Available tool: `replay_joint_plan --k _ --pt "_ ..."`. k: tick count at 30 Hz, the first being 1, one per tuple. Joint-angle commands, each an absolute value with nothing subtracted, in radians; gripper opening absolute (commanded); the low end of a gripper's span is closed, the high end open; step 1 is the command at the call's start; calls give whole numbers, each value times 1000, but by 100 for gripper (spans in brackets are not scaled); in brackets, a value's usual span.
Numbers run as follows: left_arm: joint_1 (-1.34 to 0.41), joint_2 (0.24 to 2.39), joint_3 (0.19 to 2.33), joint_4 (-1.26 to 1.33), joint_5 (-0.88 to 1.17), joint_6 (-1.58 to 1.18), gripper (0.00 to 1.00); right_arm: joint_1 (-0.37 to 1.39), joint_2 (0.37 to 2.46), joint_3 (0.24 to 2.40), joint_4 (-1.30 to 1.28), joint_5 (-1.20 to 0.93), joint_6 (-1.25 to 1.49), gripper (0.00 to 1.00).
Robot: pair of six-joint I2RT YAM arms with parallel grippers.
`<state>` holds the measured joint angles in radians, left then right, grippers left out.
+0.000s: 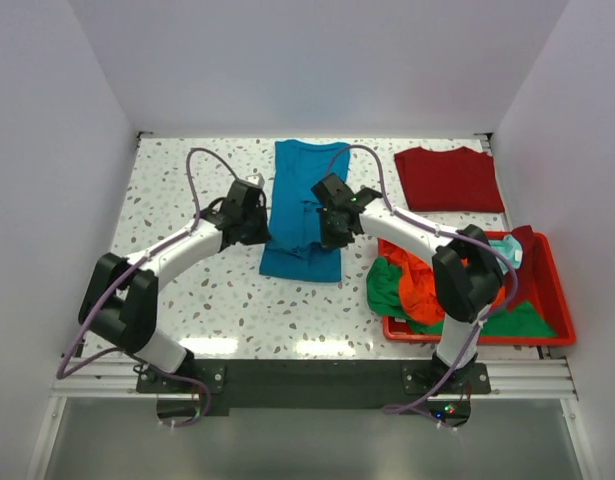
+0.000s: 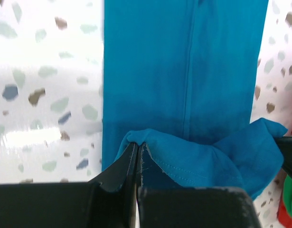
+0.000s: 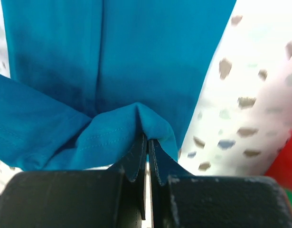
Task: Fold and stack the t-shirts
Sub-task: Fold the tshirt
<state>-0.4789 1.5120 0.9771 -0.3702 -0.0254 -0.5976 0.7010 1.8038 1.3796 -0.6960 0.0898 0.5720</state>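
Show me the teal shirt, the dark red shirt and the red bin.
teal-blue t-shirt (image 1: 299, 170), top view, flat upper half.
dark red t-shirt (image 1: 447, 180), top view, middle of the folded shirt.
red bin (image 1: 552, 285), top view, right wall.

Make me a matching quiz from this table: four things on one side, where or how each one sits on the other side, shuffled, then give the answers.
Things:
1. teal t-shirt
2. dark red t-shirt
3. orange t-shirt
4. red bin

Place or state:
A. spilling over a rim
B. folded flat, far right
C. near right corner, heaped full
D. near hem pinched by the left gripper and right gripper

Pairs: 1-D, 2-B, 3-A, 4-C
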Motion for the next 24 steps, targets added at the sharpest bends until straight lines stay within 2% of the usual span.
replay_joint_plan --k 1,14,24 --pt "-433 1575 1071 -272 -5 -528 0 669 1862 1488 -701 146 505 0" --pt "-356 1819 1339 -238 94 -436 0 549 2011 1692 -710 141 445 0" --pt "-325 1939 1408 -232 133 -443 0 508 2091 1758 -730 140 431 0"
